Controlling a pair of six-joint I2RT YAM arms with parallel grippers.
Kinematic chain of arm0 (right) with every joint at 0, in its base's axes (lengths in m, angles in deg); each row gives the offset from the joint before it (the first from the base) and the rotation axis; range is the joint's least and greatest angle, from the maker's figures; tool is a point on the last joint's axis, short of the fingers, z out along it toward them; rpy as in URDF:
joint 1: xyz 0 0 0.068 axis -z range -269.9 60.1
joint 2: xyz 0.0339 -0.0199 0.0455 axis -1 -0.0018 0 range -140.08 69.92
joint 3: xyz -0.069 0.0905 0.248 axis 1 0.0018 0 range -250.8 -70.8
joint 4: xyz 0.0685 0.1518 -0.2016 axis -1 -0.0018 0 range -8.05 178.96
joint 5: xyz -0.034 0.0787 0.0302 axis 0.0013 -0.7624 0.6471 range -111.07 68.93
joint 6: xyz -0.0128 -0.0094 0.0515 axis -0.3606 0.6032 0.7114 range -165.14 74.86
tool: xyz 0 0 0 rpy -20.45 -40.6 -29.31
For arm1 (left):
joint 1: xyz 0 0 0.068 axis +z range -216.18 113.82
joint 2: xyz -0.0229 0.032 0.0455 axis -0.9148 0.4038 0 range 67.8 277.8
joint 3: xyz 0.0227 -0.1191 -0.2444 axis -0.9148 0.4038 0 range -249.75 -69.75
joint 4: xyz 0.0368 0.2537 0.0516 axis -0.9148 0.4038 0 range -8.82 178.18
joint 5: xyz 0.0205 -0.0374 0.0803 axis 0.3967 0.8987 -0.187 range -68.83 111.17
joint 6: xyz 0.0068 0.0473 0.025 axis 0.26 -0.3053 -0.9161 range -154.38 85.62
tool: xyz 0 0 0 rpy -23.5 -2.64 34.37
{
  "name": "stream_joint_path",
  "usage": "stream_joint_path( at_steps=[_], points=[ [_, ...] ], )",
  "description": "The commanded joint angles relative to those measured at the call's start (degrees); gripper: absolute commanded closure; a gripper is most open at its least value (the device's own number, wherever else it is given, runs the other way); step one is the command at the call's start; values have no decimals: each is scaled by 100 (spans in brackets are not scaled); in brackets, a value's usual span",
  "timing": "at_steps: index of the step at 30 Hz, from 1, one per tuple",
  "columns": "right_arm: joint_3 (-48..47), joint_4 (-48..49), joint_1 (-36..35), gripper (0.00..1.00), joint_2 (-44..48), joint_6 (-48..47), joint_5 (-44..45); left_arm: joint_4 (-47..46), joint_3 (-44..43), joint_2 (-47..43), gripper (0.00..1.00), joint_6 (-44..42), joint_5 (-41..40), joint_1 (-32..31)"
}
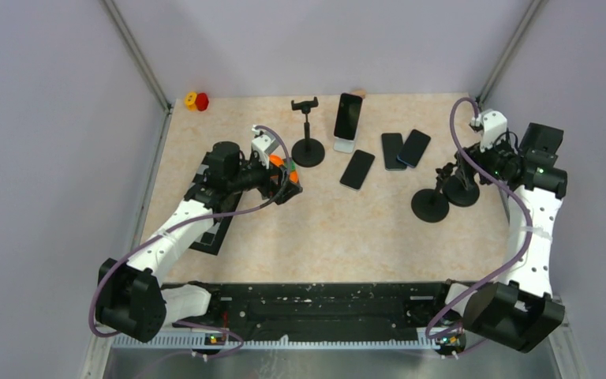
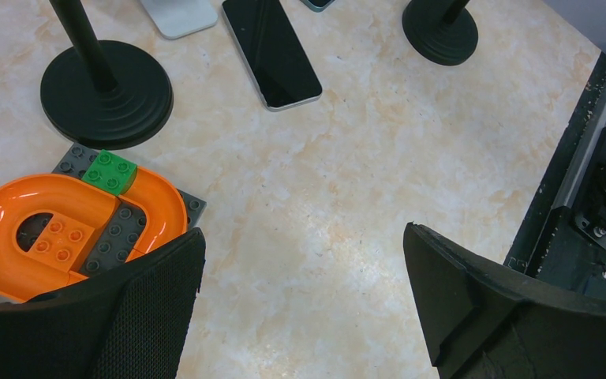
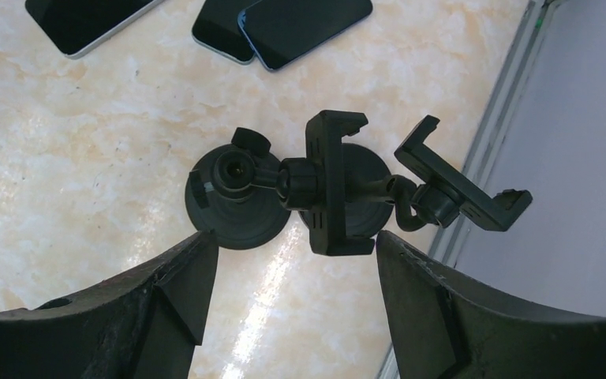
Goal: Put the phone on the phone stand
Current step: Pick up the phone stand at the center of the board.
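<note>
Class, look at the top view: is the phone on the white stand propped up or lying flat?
Propped up: the phone stands on end against the white stand, whose base shows just below its lower edge.

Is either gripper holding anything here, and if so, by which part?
Nothing is held. The left gripper is open over the table; the right gripper is open above two phone stands, its fingers apparently clear of both.

Beige marbled table (image 1: 323,233) with phones (image 1: 357,169), black stands (image 1: 308,152), orange toy blocks (image 2: 16,191)
</note>
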Motion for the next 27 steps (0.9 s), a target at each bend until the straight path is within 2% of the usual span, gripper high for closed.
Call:
stream_joint_path(
  at_steps=[1,8,13,22,27],
  points=[
    [-225,81,4,25,-403,-232,24,-173,-215,-97,1,-39,121,17],
    [-205,93,5,29,-849,-475,-79,-169,-205,-105,1,-65,121,16],
    [-103,-24,9,37,-869,-739,-224,-172,-204,-71,1,-58,124,17],
    [37,-146,-73,63,-890,-628,-437,-156,-222,-44,1,-31,118,19],
    [-101,-229,-318,92,-726,-128,-888,-156,-235,-20,1,-39,101,16]
  ],
)
